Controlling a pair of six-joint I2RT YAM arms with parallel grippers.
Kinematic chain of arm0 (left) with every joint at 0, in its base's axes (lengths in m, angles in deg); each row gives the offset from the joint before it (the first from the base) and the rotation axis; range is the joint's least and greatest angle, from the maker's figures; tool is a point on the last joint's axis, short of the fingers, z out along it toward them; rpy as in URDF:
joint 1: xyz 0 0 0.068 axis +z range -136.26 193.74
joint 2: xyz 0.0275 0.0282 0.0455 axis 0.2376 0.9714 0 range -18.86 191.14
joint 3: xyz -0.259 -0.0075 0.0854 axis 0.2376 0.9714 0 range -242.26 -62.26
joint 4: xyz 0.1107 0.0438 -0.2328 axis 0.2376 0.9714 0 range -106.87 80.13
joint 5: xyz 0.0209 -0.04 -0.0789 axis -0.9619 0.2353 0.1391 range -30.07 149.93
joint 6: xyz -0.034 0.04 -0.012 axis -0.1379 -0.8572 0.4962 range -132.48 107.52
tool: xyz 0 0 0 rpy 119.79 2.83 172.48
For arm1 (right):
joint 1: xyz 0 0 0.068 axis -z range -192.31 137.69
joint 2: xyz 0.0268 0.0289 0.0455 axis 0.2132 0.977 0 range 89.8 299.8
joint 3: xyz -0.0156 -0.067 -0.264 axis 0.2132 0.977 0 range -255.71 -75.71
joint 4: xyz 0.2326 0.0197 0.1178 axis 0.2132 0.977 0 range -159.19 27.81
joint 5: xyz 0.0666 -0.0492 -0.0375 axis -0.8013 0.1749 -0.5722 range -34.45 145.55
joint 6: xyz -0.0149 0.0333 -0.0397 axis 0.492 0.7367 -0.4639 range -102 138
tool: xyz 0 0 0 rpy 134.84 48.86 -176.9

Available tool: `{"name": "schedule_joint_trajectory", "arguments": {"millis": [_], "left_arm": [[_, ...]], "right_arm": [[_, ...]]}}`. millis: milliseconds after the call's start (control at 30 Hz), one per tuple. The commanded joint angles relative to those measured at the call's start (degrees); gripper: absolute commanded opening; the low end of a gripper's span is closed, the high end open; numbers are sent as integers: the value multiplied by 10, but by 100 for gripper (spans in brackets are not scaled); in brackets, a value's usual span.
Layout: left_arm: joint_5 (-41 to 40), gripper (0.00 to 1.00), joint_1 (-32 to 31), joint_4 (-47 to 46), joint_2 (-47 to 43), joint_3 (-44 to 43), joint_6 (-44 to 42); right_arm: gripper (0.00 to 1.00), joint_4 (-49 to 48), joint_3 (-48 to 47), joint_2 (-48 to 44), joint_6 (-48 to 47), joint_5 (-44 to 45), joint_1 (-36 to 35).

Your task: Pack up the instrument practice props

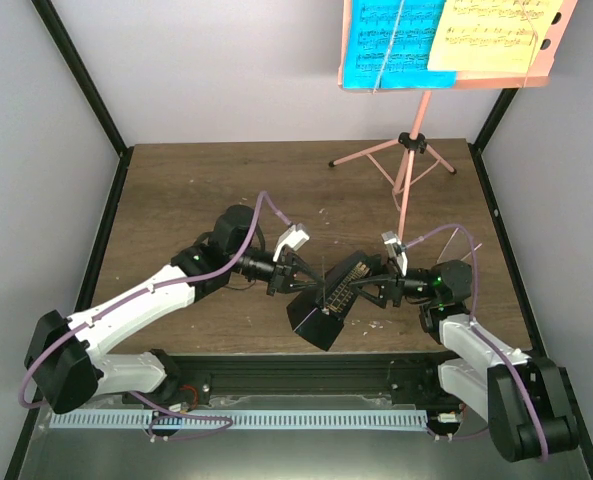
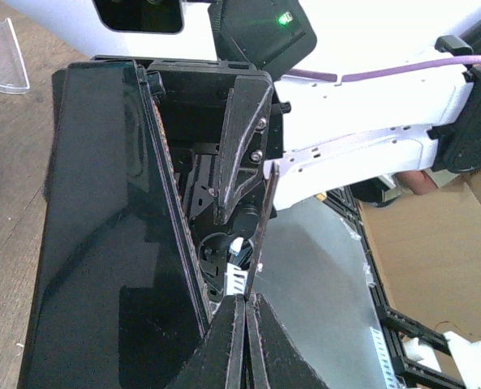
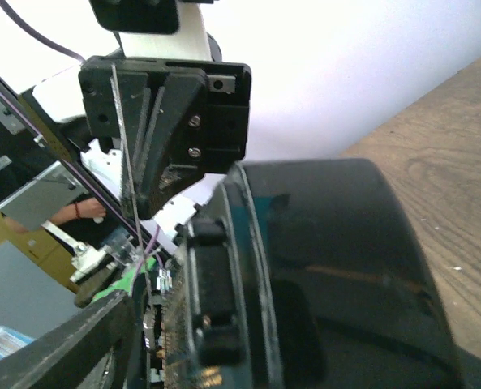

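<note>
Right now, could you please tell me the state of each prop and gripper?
Music stand: upright, legs spread.
Sheet-music pages: side by side on the stand's desk.
Metronome: tilted between both grippers.
Left gripper: shut on the metronome's thin rod.
Right gripper: at metronome, closure unclear.

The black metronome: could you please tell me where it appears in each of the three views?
Top external: the metronome sits at lower centre.
Left wrist: the metronome fills the left half.
Right wrist: the metronome fills the lower right.
Shared landmark: the wooden table, seen at the left edge and at the right edge.
</note>
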State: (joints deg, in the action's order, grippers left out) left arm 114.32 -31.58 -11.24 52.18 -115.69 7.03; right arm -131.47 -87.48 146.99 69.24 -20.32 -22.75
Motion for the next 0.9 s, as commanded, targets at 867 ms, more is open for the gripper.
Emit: {"name": "schedule_joint_trajectory", "arguments": {"millis": [867], "left_arm": [[74,0,-1,-118,-15,9,51]], "right_arm": [[46,-18,-52,-44,27,3,-22]]}}
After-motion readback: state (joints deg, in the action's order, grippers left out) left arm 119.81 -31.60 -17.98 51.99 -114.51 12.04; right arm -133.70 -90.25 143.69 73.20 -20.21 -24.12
